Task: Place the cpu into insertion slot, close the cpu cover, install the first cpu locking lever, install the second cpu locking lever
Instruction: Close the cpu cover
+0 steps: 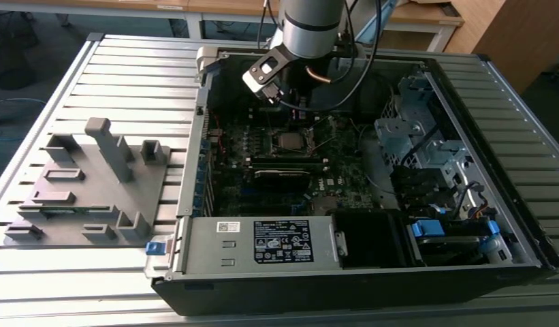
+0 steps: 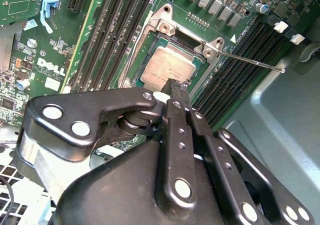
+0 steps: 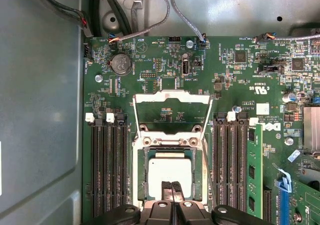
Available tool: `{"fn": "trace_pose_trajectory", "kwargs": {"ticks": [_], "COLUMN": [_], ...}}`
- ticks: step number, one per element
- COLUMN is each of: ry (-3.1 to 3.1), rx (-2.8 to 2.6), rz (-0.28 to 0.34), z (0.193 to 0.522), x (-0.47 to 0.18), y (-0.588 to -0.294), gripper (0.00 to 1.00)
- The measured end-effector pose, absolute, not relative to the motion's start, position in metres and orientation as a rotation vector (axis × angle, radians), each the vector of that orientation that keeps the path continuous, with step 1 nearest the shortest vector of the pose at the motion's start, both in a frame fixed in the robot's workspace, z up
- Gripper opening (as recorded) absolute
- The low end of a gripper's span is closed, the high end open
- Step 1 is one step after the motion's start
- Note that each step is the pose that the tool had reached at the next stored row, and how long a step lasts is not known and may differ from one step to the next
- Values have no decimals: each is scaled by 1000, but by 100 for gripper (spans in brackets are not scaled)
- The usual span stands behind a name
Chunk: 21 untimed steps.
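Rn: gripper (image 3: 172, 186) has its fingers pressed together, nothing pinched betw. them as far as shows. Tips sit at the near edge of the cpu (image 3: 170, 169); touching or just above, can't tell. The cpu lies flat in the insertion slot (image 3: 141, 157), seated by the look of it. The cpu cover (image 3: 172, 96) isn't closed: it's flipped back open on the far side of the slot from the fingertips, w/ hinge line crosswise to the fingers. In the second wrist view a thin lever rod (image 2: 250, 61) sticks out free from the socket corner. In the exterior view the arm (image 1: 308, 27) drops in from upper centre of frame into the pc case (image 1: 190, 157).
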<state>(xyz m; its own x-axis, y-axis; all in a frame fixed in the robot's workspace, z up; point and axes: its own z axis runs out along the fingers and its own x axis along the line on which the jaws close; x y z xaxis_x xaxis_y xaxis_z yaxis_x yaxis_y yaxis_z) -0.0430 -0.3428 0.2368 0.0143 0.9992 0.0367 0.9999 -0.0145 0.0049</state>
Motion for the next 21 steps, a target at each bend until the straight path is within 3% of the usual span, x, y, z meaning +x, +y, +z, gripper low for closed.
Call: {"fn": "trace_pose_trajectory", "kwargs": {"ticks": [21], "ry": [-2190], "rx": [-2221], "rz": [-46], "z": [240], "x": [-42], "y": [-343], "gripper": [10]}}
